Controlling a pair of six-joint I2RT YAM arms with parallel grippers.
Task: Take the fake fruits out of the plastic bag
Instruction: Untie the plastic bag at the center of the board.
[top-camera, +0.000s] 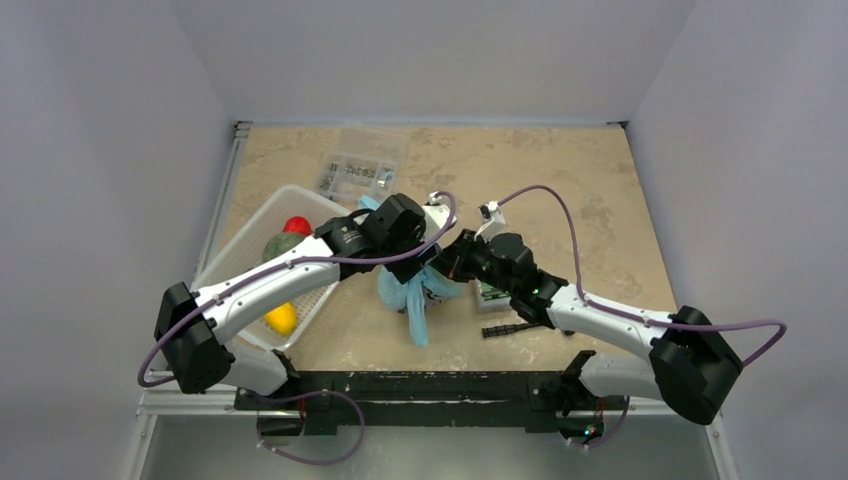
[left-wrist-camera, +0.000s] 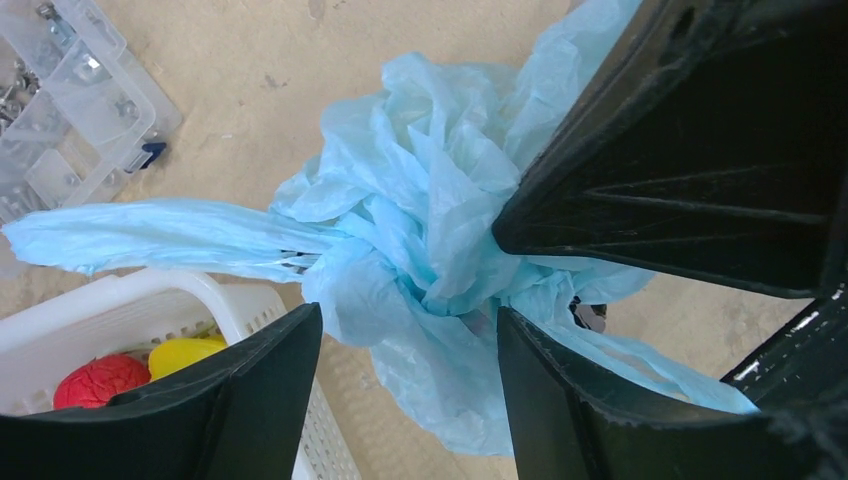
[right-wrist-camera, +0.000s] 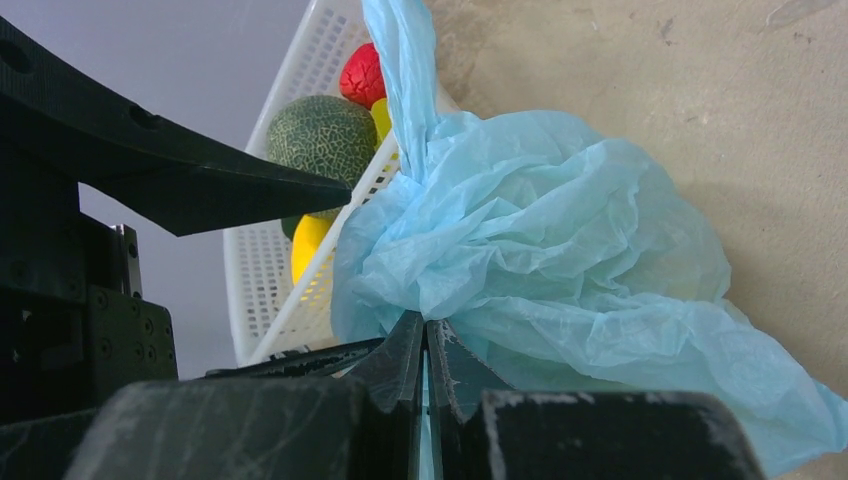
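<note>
The right gripper (right-wrist-camera: 425, 352) pinched shut on a fold of the plastic bag (top-camera: 410, 300), a thin, crinkled light-blue bundle mid-table. The left gripper (left-wrist-camera: 405, 318) gaped open over it. To the left, a white mesh basket (right-wrist-camera: 262, 290) held glossy fake fruits (right-wrist-camera: 322, 138): red, yellow and netted green. Farther off, a clear compartment box (top-camera: 362, 165) lay on the mottled beige tabletop (top-camera: 590, 180), between pale walls (top-camera: 100, 150).

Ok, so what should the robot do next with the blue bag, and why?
Probably close the left fingers on the plastic bag. They stand open on either side of its crumpled bunch, while the right fingers are shut on a fold. With both holding, the arms could likely pull it open.
</note>
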